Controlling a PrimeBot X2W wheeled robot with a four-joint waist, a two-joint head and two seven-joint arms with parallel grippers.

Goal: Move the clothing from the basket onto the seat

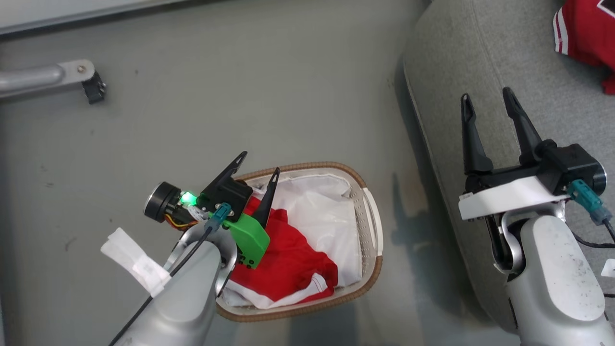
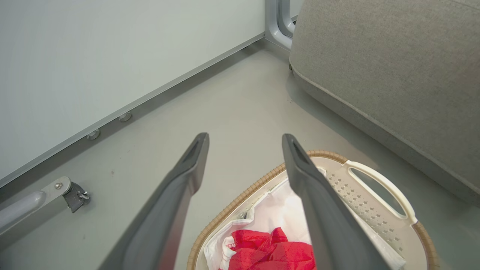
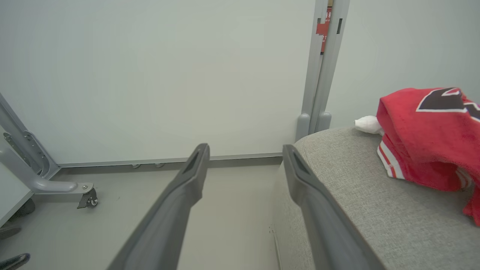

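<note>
The basket [image 1: 372,226] [image 2: 375,183] stands on the floor, white with a brown woven rim and a white liner. Red clothing [image 1: 293,259] [image 2: 273,251] lies crumpled inside it. My left gripper [image 1: 259,173] [image 2: 243,140] hovers open over the basket's far-left rim, fingers empty. The grey seat [image 1: 461,62] [image 2: 393,67] [image 3: 375,195] fills the right side. Another red garment [image 1: 586,33] [image 3: 427,138] with white stripes rests on the seat. My right gripper [image 1: 485,98] [image 3: 245,150] is open and empty above the seat's left edge.
A grey metal leg with a caster [image 1: 91,84] [image 2: 75,195] [image 3: 88,197] reaches in from the left. A pale wall with a baseboard [image 2: 150,97] runs behind. A grey post [image 3: 322,67] stands by the seat's far corner. White tape [image 1: 137,262] hangs off my left forearm.
</note>
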